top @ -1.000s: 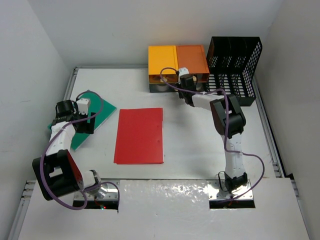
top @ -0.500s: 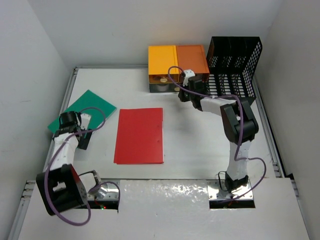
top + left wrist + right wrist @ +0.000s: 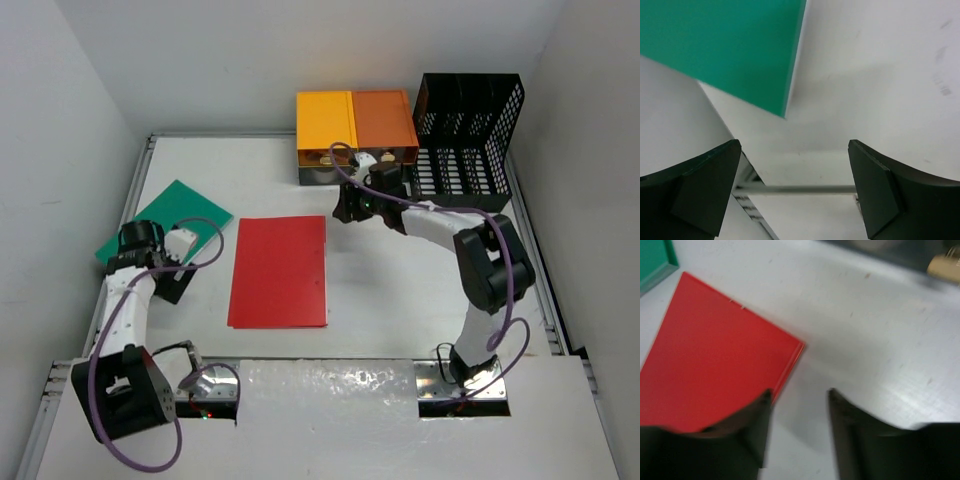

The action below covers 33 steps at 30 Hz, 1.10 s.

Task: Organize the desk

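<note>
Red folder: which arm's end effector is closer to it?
Right. The right end effector is beside the far right corner of the red folder; the left end effector is farther away, leftward.

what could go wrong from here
The red folder lies flat on the desk, so the open right end effector near its corner may scrape or just push it. The green folder sits at the desk's left edge; the open left end effector could nudge it over.
</note>
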Motion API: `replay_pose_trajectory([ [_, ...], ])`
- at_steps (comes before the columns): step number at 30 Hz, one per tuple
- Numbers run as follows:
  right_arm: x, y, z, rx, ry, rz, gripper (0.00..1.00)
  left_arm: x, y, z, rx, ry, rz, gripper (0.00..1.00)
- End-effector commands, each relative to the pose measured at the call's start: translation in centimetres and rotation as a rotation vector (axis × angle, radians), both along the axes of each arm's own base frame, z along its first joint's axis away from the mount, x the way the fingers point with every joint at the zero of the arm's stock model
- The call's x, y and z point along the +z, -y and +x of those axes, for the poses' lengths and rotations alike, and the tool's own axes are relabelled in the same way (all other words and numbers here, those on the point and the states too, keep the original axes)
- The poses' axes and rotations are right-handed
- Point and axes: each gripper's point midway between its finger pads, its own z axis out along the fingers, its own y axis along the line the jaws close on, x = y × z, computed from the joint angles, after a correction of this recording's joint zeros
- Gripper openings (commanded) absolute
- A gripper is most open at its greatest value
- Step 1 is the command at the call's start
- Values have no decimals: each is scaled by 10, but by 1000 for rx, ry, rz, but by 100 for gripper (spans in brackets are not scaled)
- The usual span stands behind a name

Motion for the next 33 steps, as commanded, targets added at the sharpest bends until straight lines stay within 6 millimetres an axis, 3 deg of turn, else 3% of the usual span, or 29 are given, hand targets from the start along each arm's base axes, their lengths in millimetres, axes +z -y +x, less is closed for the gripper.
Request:
replay_pose_trajectory([
  [1, 10, -8, -33, 18, -103, 116, 55, 58, 38, 52, -139, 216, -108, 87],
  [4, 1, -18, -62, 49, -200, 169, 66, 78, 80, 79, -242, 279, -141, 90],
  [10, -19, -24, -106, 57, -271, 119, 71, 74, 175, 92, -543, 252, -182, 90],
  [11, -19, -21, -110, 56, -258, 99, 71, 78, 191, 87, -616, 270, -175, 90],
  [12, -21, -18, -113, 48, -253, 79, 71, 74, 222, 72, -772, 263, -157, 91],
  [14, -21, -8, -117, 21, -233, 54, 71, 79, 251, 61, -903, 328, -135, 93],
  [15, -22, -4, -119, 14, -235, 37, 71, 81, 275, 44, -1014, 354, -133, 93],
  [18, -18, 5, -121, -2, -212, 8, 72, 60, 298, 17, -1131, 328, -100, 93],
  [21, -14, 10, -122, -27, -191, 19, 72, 24, 314, -11, -1249, 286, -48, 93],
  [23, -15, 14, -124, -42, -186, 13, 72, 2, 316, -14, -1272, 323, 38, 92],
  [26, -13, 18, -125, -61, -176, 6, 72, -12, 324, -14, -1279, 365, 81, 85],
  [29, -14, 22, -128, -68, -174, -4, 72, -13, 336, -12, -1254, 392, 38, 69],
  [33, -15, 26, -129, -76, -169, -17, 72, -19, 343, -14, -1229, 406, -10, 66],
])
